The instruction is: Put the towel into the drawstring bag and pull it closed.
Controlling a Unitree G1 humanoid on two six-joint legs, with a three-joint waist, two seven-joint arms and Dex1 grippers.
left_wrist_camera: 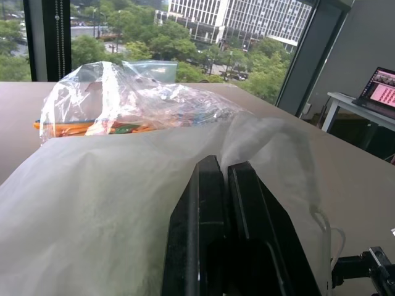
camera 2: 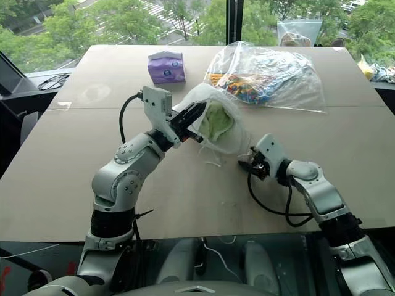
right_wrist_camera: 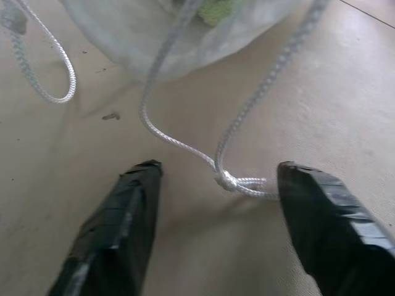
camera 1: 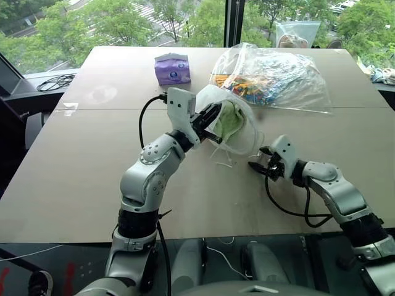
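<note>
The drawstring bag (camera 1: pixel 237 126) sits at frame centre with the towel (camera 1: pixel 227 120) already inside it. The left gripper (camera 1: pixel 210 121) is clamped on the bag's rim, holding it up. Lower right of centre, the right gripper (right_wrist_camera: pixel 216 203) stands with its jaws apart — the knotted cord loop (right_wrist_camera: pixel 229 180) lies on the table between them, running lengthwise from the bag mouth toward the jaws.
</note>
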